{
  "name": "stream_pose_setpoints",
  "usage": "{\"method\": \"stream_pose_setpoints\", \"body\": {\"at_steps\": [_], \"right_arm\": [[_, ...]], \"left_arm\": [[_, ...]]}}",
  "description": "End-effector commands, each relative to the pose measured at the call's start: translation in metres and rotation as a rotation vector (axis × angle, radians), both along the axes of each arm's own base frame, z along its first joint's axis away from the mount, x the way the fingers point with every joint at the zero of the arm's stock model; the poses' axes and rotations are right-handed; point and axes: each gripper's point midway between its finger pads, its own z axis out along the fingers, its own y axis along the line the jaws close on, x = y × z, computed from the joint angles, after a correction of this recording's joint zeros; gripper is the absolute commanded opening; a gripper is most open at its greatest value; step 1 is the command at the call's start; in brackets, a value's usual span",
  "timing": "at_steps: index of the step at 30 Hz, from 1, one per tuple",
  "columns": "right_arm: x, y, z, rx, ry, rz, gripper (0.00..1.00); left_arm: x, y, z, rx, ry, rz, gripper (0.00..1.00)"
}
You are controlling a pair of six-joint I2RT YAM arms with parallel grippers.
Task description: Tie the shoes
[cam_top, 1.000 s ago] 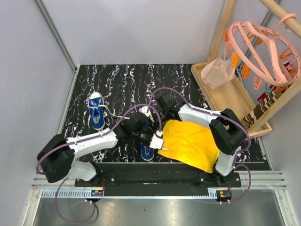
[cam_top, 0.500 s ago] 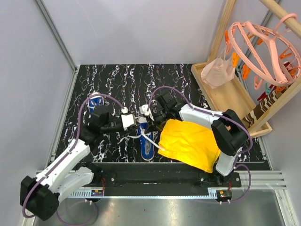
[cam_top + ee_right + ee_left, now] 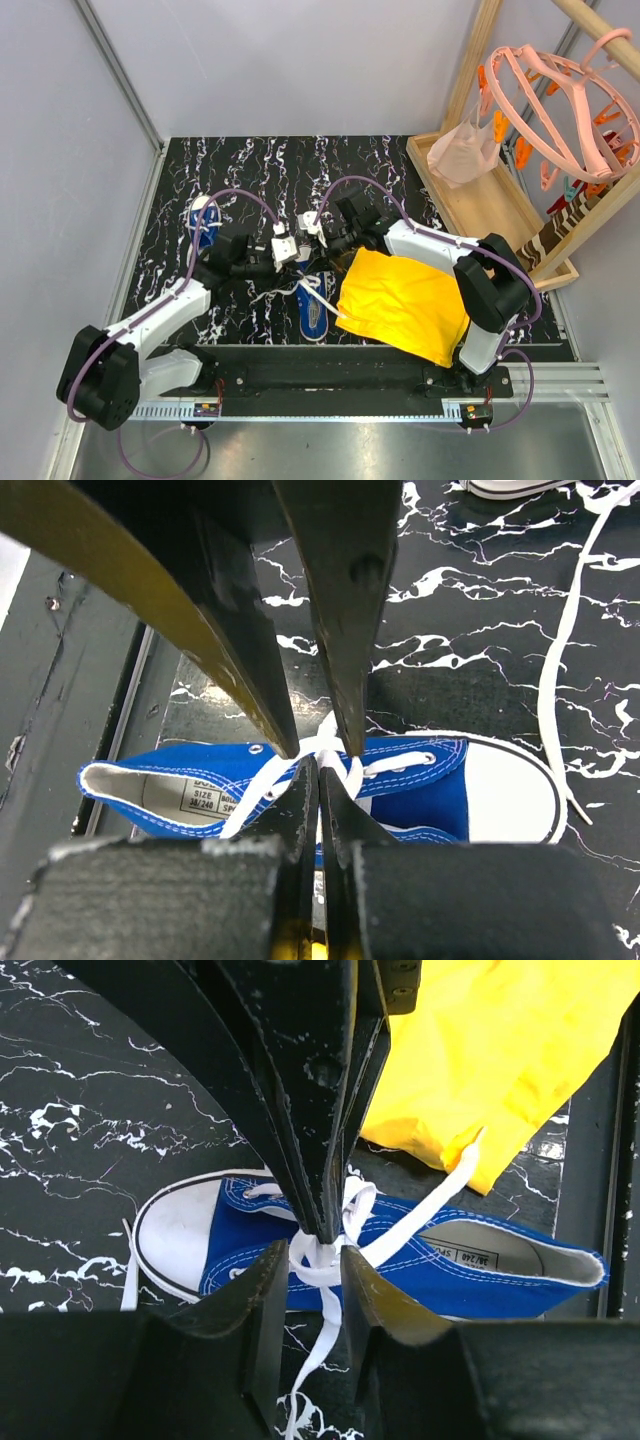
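Note:
One of the shoes [image 3: 312, 318], blue with a white toe cap, lies near the table's front beside the yellow cloth. In the left wrist view this shoe [image 3: 480, 1270] lies toe to the left. My left gripper [image 3: 315, 1260] stands partly open astride its bunched white lace [image 3: 318, 1295]. My right gripper [image 3: 320, 770] comes from the other side, shut on the lace at the same spot over the shoe [image 3: 420, 780]. Both grippers, left [image 3: 297, 262] and right [image 3: 316, 252], meet above the shoe. The other shoe [image 3: 203, 222] sits far left, partly hidden by my left arm.
A yellow cloth [image 3: 405, 300] lies right of the near shoe. A wooden tray [image 3: 470, 200] at the right holds a rack with a pink hanger [image 3: 560, 100] and clothespins. A loose lace [image 3: 565, 650] from the far shoe trails on the black marbled table.
My left arm has swung its elbow out to the far left, now covering part of the far shoe, while its gripper has moved from beside the yellow cloth to the near shoe's laces. The right arm has barely moved.

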Motion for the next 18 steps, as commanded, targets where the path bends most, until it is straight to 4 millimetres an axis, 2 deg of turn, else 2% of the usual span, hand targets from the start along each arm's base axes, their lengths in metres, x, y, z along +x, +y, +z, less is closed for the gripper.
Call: {"method": "stream_pose_setpoints", "body": {"at_steps": [1, 7, 11, 16, 18], "right_arm": [[0.0061, 0.0057, 0.0374, 0.086, -0.059, -0.010, 0.00], [0.0068, 0.0055, 0.0407, 0.096, -0.069, -0.021, 0.00], [0.0052, 0.0051, 0.0418, 0.101, -0.067, -0.017, 0.00], [0.0021, 0.0020, 0.0378, 0.093, -0.060, -0.020, 0.00], [0.0008, 0.0012, 0.0362, 0.090, -0.055, -0.019, 0.00]], "left_arm": [[0.0141, -0.0129, 0.0203, -0.058, -0.078, -0.041, 0.32], [0.0147, -0.0160, 0.0157, -0.057, -0.063, -0.061, 0.33], [0.0159, -0.0174, 0.0183, -0.069, -0.060, -0.056, 0.23], [0.0152, -0.0191, 0.0236, -0.090, -0.041, -0.046, 0.23], [0.0139, -0.0190, 0.0231, -0.092, -0.039, -0.048, 0.19]]}}
